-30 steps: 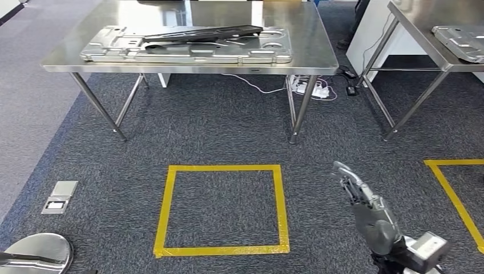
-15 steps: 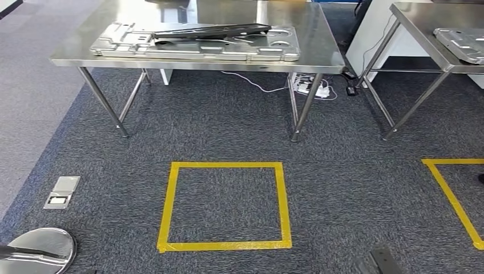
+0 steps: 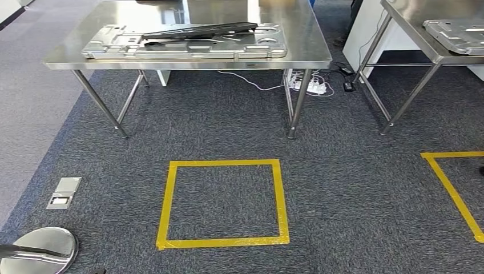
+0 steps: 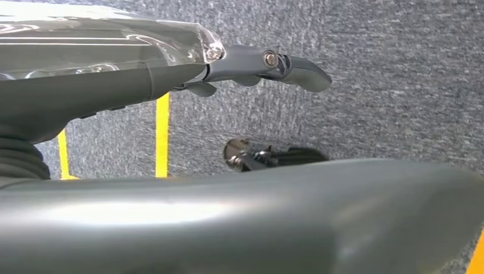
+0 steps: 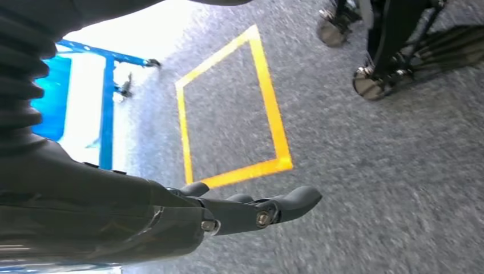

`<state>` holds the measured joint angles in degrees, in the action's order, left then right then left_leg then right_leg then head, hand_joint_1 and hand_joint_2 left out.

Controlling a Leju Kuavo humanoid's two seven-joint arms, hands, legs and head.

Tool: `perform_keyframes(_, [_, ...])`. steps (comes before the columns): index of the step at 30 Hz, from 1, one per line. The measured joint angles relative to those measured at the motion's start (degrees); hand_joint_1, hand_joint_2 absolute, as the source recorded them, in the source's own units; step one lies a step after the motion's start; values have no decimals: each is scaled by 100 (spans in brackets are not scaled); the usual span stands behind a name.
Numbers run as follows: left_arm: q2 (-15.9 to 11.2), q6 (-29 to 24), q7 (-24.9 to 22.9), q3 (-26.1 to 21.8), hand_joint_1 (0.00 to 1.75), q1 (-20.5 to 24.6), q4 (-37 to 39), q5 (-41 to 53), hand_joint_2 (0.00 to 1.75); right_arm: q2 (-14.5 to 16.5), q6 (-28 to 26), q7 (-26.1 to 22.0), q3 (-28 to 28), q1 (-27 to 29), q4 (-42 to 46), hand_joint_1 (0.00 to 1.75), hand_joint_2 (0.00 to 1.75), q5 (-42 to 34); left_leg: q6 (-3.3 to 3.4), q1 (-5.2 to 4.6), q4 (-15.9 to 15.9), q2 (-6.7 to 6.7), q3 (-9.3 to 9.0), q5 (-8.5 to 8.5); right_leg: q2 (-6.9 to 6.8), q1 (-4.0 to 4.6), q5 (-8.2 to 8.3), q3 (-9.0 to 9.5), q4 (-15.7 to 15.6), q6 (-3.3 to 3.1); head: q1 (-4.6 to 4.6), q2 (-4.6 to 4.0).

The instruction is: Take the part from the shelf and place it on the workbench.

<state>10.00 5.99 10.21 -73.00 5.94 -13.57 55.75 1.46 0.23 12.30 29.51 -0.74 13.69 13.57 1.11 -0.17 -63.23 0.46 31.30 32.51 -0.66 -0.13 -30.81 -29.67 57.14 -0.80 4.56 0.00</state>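
Part [image 3: 197,31] lies on the table [image 3: 308,54] at 12 o'clock; a second table's [image 3: 408,25] far end is cut off. Left robot hand [image 4: 268,63] and right robot hand [image 5: 251,214] hang with fingers extended, holding nothing.

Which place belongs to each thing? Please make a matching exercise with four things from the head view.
Things:
1. black part
2. yellow tape square
3. white power strip
4. floor socket

Places:
A. on the carpet under the table's right end
B. set in the carpet, left of the tape
C. on the metal panel on the table
D. on the carpet in front of the table

Pairs: 1-C, 2-D, 3-A, 4-B
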Motion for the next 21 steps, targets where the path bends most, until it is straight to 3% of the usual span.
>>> perform_keyframes(1, [-4,12,-11,0,0,3,0,-31,175,11,48,-89,26,-13,-15,0,87,2,42,-18,314,0,-159,-94,3,8,6,-9,8,15,0,0])
perform_keyframes(3, [-13,43,-26,-1,0,0,0,-114,175,29,147,-324,65,-32,-37,0,0,37,89,-48,541,0,-243,-112,1,12,31,-48,19,65,-1,0])
perform_keyframes(5, [-13,73,-36,-6,0,-20,0,-197,175,23,243,-560,82,-40,-52,0,0,94,117,-34,592,5,-227,-148,3,9,36,-70,32,123,-1,0])
perform_keyframes(7, [-15,83,-71,-15,0,-29,0,-245,175,13,312,-723,88,-41,-67,0,87,140,167,6,639,15,-211,-203,24,6,-146,-151,233,178,-2,0])
perform_keyframes(9, [-16,69,-125,-24,0,-40,0,-277,175,1,347,-831,102,-41,-82,0,175,164,193,25,649,29,-179,-231,40,-20,-544,-414,866,234,-3,0])
perform_keyframes(11, [-16,44,-167,-31,0,-66,0,-300,175,-7,355,-885,114,-31,-102,0,175,173,191,31,635,47,-152,-239,39,-54,-802,-668,1517,286,-3,0])
perform_keyframes(12, [-18,28,-182,-27,0,-74,-1,-316,175,-7,355,-894,115,-15,-113,0,175,176,187,37,624,54,-144,-241,38,-71,-774,-675,1593,307,-3,0])
perform_keyframes(13, [-23,13,-194,-7,0,-77,-7,-344,175,-9,354,-900,113,9,-126,0,175,175,179,46,608,56,-140,-239,36,-89,-637,-573,1432,328,-3,0])
perform_keyframes(15, [-49,-16,-217,122,0,-76,-48,-469,175,-11,348,-910,93,77,-156,0,175,151,132,61,559,52,-133,-214,33,-122,-271,-186,693,370,-3,0])
perform_keyframes(17, [-96,-42,-248,340,0,-81,-108,-662,175,-11,338,-921,47,143,-186,0,175,102,55,47,494,45,-100,-178,40,-131,-110,50,146,344,0,0])
perform_keyframes(19, [-151,-68,-282,590,0,-98,-156,-882,175,-8,327,-943,-29,203,-200,0,175,40,89,24,460,42,-71,-163,45,-127,-118,60,51,287,4,0])
perform_keyframes(21, [-199,-96,-318,865,0,-138,-189,-1112,175,-6,312,-967,-130,260,-198,0,175,-28,195,22,465,41,-70,-180,42,-118,-115,55,56,267,5,0])
